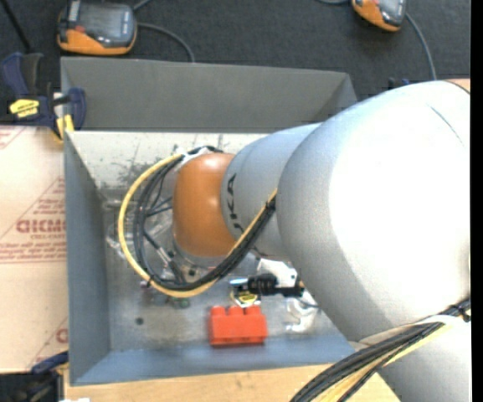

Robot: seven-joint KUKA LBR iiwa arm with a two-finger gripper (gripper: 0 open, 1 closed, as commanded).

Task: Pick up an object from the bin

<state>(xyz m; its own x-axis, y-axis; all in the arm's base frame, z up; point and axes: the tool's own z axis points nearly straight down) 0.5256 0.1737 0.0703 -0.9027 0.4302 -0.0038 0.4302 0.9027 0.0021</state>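
Looks best to pinch the hard, light near red block (238, 325) across its flat sides; can't tell end effector's (171, 285) opening.

Bright, even light from above.
My pale arm (383, 216) glares almost white; beneath it the bin (86, 249) floor lies in soft shadow, the far wall evenly lit.

A whitish thing (301, 315), maybe plastic, lies partly under the arm (375, 224).

arm (375, 208): pale grey, rounded | wrist cover (201, 208): orange | cables (128, 224): yellow, black loops
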